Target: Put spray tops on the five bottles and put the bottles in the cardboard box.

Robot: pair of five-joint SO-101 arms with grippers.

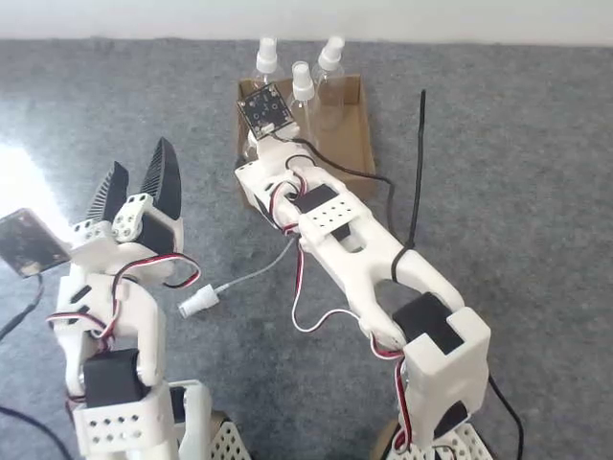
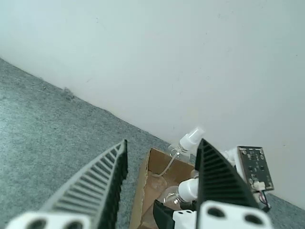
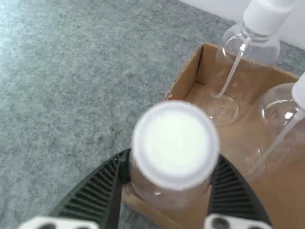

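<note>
A grey, short-piled carpet covers the whole working surface; at 12 o'clock in the high view it meets a plain pale wall; a black cable lies across the carpet at 2 o'clock, running roughly from 12 to 6.

The cardboard box sits open-topped at 12 o'clock, its long axis running 12 to 6. Inside its far end stand three clear bottles, all upright with white spray tops uppermost: the first bottle at the box's 11 o'clock corner; the second bottle at its 1 o'clock corner; the third bottle just nearer, between them.

The right gripper is over the box's 7 o'clock corner, its black fingers clamped on either side of the held bottle; this bottle stands upright, long axis vertical, its round white top facing straight up at the wrist camera; whether its base touches the box floor cannot be told.

The loose spray top lies flat on the carpet at 8 o'clock; its head points toward 8 o'clock, its thin tube toward 2 o'clock.

The left gripper is raised at 9 o'clock, well apart from the box, fingers spread wide on nothing, tips pointing toward 1 o'clock.
</note>
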